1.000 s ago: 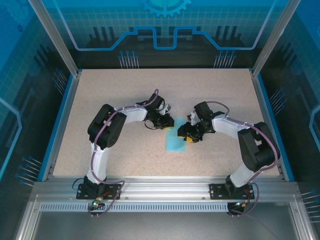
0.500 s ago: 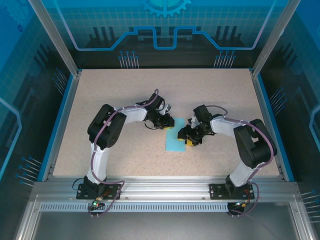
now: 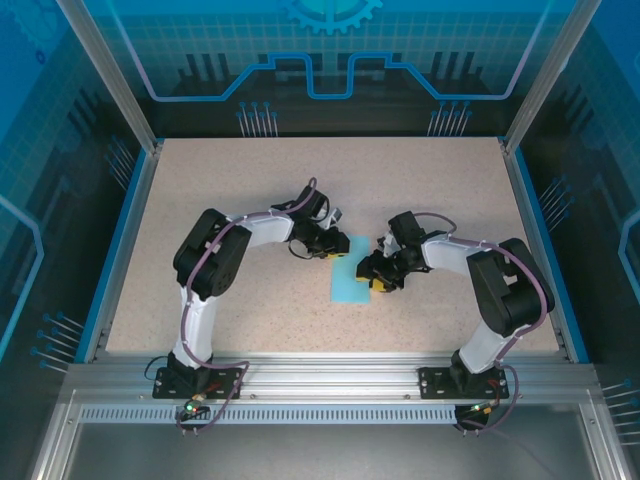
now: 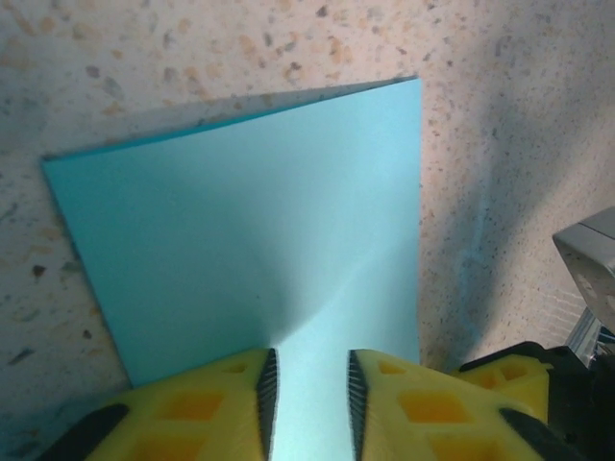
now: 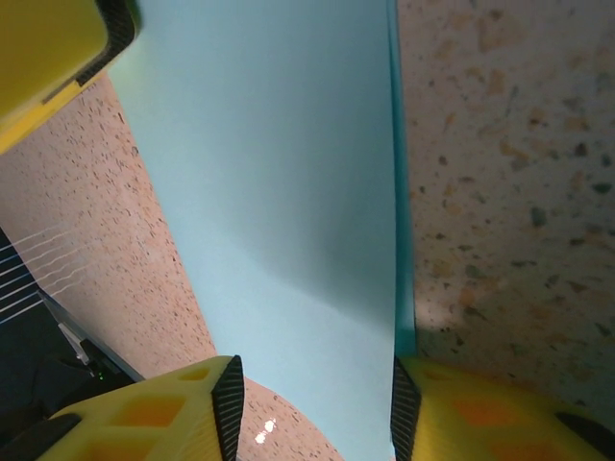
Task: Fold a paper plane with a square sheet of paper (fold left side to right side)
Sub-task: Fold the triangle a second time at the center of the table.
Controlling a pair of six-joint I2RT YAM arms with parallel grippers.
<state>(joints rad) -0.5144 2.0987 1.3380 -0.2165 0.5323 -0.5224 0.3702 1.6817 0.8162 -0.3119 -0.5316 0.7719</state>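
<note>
The folded light-blue sheet of paper [image 3: 349,276] lies flat mid-tabletop [image 3: 250,180], left tool [image 4: 310,370] over its far end with jaws a narrow crack apart, right tool [image 5: 315,384] at its right edge, jaws about half open, neither gripping.

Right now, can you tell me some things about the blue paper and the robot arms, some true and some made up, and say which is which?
1. The paper is light blue. True.
2. The paper is scrunched into a ball. False: it lies flat, as a narrow rectangle with straight edges.
3. The paper rests on the speckled table. True.
4. The right arm's jaws are squeezed tight shut. False: on the right gripper the jaws stand apart, and blue paper shows between them.
</note>
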